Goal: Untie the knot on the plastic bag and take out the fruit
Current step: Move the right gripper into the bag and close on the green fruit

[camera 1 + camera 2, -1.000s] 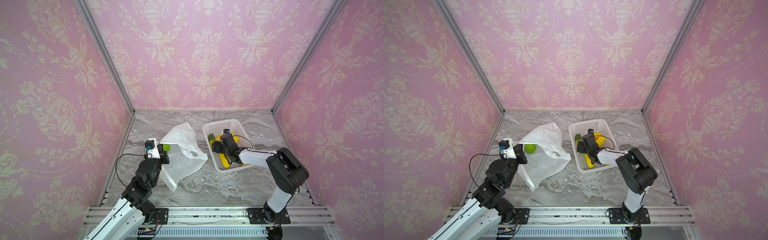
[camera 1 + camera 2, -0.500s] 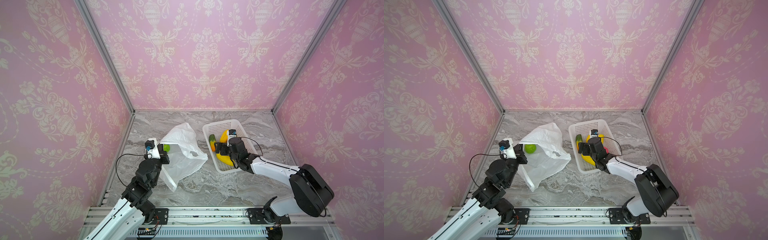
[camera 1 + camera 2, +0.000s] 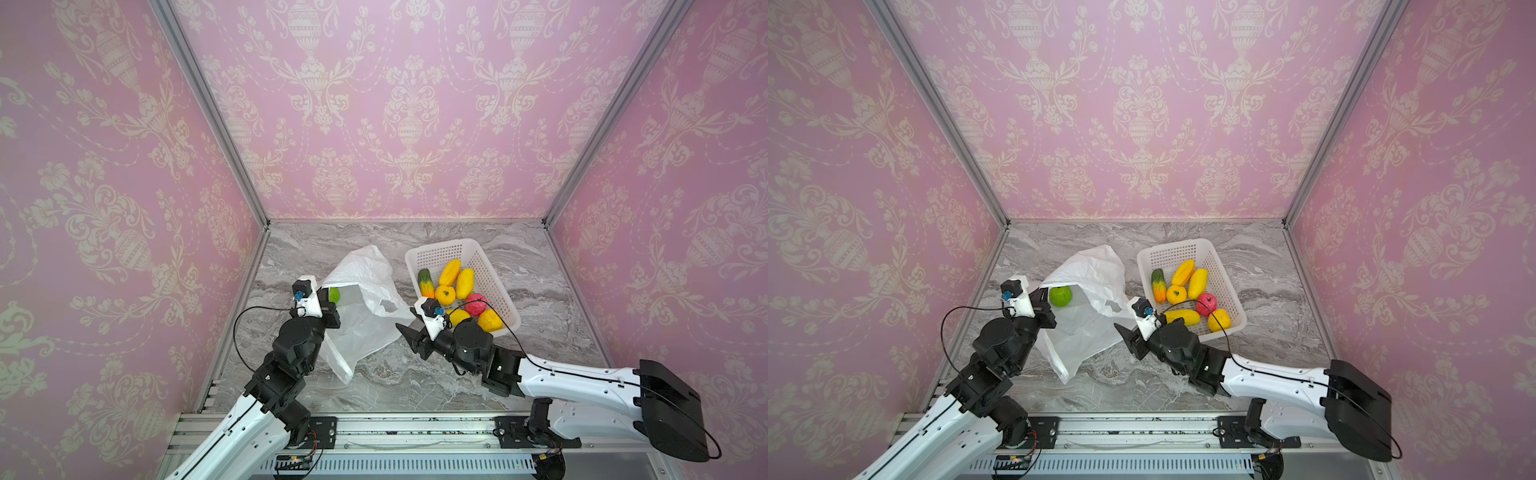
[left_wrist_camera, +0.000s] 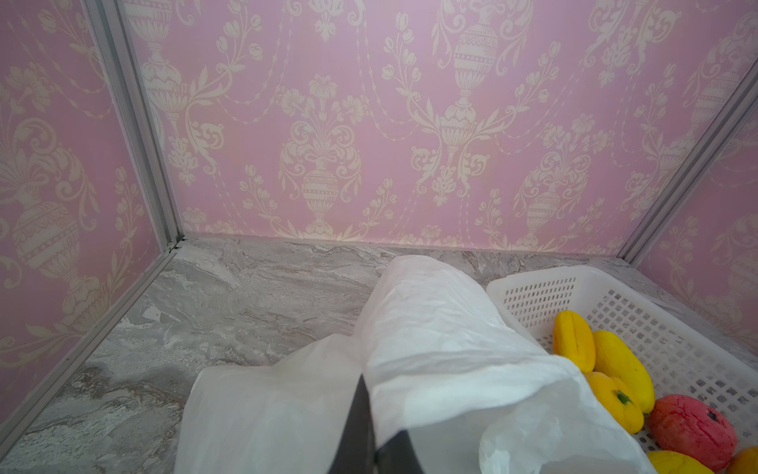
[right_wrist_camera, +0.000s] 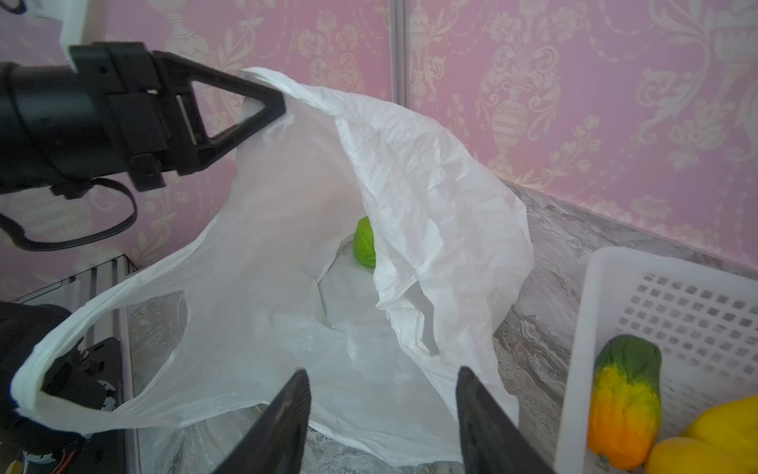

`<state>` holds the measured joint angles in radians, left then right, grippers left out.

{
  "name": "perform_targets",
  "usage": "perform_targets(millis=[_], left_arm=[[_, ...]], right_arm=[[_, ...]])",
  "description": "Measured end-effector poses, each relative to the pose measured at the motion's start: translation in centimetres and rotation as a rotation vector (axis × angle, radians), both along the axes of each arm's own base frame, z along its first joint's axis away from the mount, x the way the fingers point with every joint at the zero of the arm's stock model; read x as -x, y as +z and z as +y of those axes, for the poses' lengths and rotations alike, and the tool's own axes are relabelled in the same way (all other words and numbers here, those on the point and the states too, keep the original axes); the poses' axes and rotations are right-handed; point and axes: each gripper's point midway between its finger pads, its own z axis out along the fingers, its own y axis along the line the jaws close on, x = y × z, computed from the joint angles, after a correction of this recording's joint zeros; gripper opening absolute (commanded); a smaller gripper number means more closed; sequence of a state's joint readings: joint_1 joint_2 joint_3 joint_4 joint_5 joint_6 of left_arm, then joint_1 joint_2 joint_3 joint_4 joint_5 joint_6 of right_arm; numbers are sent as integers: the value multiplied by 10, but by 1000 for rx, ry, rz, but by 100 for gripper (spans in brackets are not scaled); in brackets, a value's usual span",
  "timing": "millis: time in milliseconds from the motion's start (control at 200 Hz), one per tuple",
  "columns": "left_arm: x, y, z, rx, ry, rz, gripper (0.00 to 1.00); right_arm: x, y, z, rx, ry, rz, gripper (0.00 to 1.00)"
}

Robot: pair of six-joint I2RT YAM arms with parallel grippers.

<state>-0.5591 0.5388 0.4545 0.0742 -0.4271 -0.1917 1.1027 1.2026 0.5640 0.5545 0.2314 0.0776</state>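
Note:
The white plastic bag (image 3: 365, 316) (image 3: 1088, 328) lies with its mouth open on the marble. My left gripper (image 3: 327, 296) (image 3: 1044, 300) (image 4: 365, 394) is shut on the bag's upper rim and holds it lifted. One green fruit (image 3: 334, 294) (image 3: 1060, 296) (image 5: 365, 248) sits inside the bag (image 5: 266, 266). My right gripper (image 3: 409, 322) (image 3: 1126, 322) (image 5: 381, 371) is open and empty at the bag's near right edge, pointing into the mouth. No knot is in view; a loop handle (image 5: 61, 369) hangs loose. Several yellow, red and green-orange fruit (image 3: 451, 272) (image 3: 1198, 282) lie in the basket.
The white perforated basket (image 3: 444, 247) (image 3: 1177, 245) (image 4: 533, 283) (image 5: 590, 295) stands right of the bag, close behind my right wrist. Pink patterned walls close the back and both sides. A metal rail runs along the front edge.
My right gripper has pulled out of the basket and swung down-left to the bag's mouth, its jaws narrower than before. The left gripper and the bag have stayed put.

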Motion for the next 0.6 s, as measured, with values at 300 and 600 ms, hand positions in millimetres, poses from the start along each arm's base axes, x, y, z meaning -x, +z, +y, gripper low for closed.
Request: perform_targets(millis=[300,600], left_arm=[[0,2,-1,2,-6,-3,0],[0,3,-4,5,-26,-3,0]], right_arm=[[22,-55,81,212,168,-40,38],[-6,-111,126,305,137,9,36]])
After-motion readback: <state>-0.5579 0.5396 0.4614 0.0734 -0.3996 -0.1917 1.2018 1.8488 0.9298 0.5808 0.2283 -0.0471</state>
